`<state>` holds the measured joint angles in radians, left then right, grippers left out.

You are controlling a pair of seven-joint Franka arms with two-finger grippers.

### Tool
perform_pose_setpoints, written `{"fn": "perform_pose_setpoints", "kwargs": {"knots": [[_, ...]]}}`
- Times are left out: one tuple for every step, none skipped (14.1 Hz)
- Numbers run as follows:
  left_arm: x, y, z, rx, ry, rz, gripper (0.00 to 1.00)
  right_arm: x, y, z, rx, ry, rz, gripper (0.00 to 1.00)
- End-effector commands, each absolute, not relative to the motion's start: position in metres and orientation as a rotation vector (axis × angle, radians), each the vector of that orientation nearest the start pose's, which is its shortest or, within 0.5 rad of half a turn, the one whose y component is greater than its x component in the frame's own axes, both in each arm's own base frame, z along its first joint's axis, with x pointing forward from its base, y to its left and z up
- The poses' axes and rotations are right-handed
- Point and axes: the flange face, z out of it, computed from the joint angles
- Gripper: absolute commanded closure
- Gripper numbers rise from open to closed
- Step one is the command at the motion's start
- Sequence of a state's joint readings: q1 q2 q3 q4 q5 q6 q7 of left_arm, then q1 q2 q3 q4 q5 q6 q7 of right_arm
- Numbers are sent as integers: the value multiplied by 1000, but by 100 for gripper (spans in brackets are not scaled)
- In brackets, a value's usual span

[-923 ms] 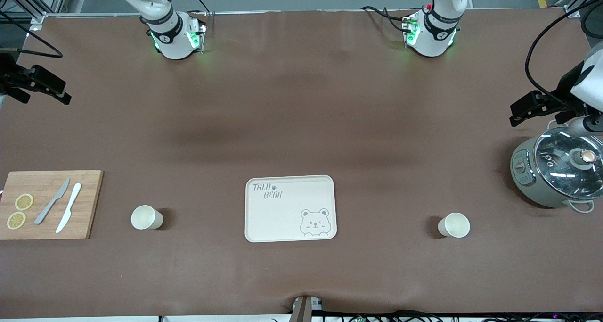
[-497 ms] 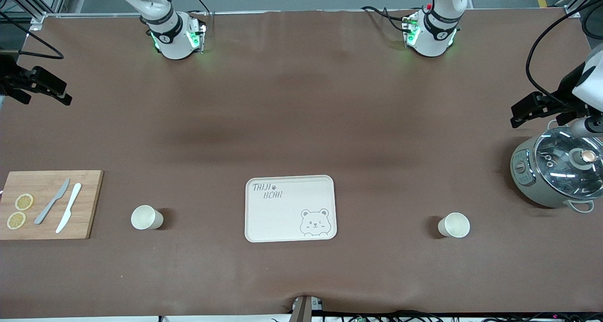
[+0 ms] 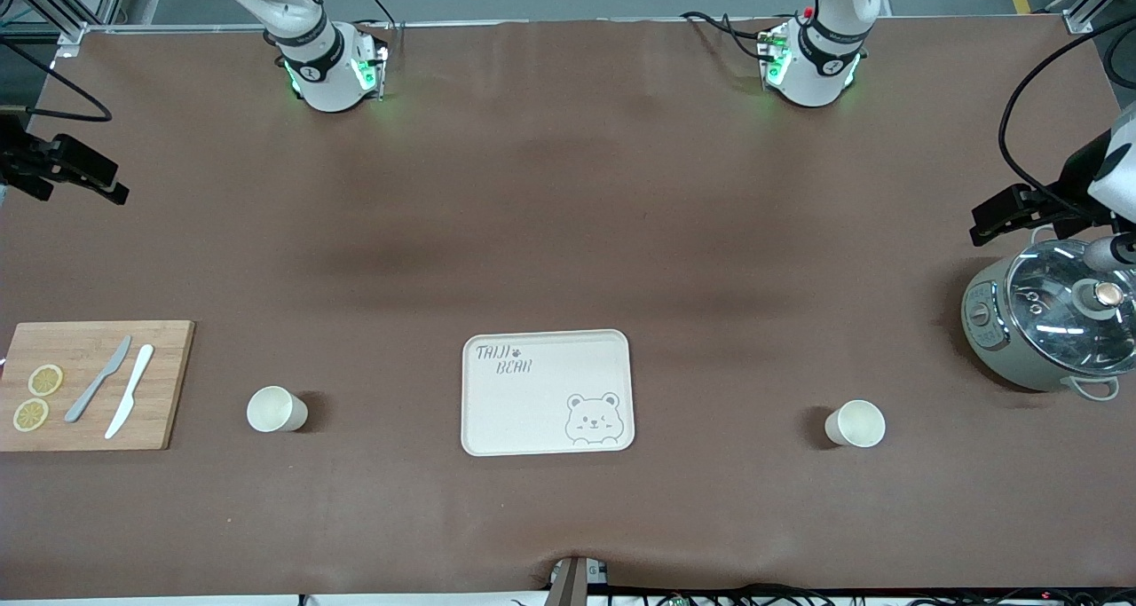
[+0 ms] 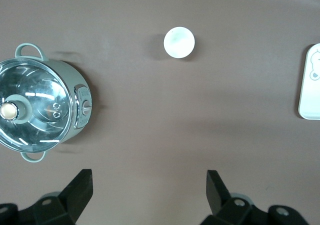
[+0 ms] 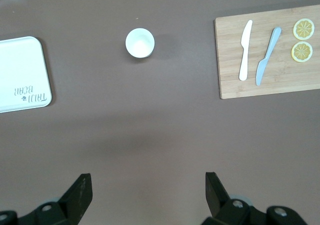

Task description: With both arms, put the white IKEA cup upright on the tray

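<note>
The white cups stand upright on my counter point(image 3: 568, 233), one on each side of the tray. One cup point(image 3: 276, 409) stands toward my right arm's end, between the tray point(image 3: 547, 392) and the wooden cutting board point(image 3: 169, 384); my right wrist view shows it point(image 5: 139, 42) too, open mouth up. The other cup point(image 3: 856, 424) stands toward my left arm's end, well apart from the tray, and my left wrist view catches it point(image 4: 178, 42) from above. The cream tray lies between the two cups with nothing on it, its bear face and lettering showing.

My right pincer point(image 5: 148, 190) hangs high over the bare counter at my right arm's end, its fingers spread wide and gripping nothing. My left pincer point(image 4: 150, 187) hangs over the counter beside the lidded pot point(image 3: 1047, 322), fingers likewise spread wide with nothing between them.

On the cutting board lie a grey knife point(image 3: 98, 379), a white knife point(image 3: 130, 390) and two lemon slices point(image 3: 37, 397). The pot with its glass lid sits at my left arm's end of the counter, farther from the front camera than the cup there.
</note>
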<state>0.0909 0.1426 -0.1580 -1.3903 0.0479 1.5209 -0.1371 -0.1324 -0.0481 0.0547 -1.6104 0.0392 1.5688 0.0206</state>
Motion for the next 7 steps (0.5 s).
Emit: {"fn": "perform_pose_setpoints", "kwargs": {"knots": [[594, -25, 627, -3117, -121, -9, 0, 546, -59, 630, -3079, 119, -36, 0], [602, -24, 618, -3119, -118, -11, 0, 556, -62, 623, -3077, 117, -32, 0], [608, -24, 611, -3120, -117, -13, 0, 571, -65, 607, -3074, 120, -28, 0], [613, -22, 604, -3120, -122, -11, 0, 588, -66, 584, -3071, 120, -28, 0], [617, -19, 594, -3126, -131, 16, 0, 604, -69, 562, -3072, 122, -40, 0], [623, -18, 582, -3129, -136, 37, 0, 618, -71, 538, -3072, 124, -35, 0], [632, -11, 567, -3131, -152, 43, 0, 628, -72, 521, -3071, 124, -35, 0]]}}
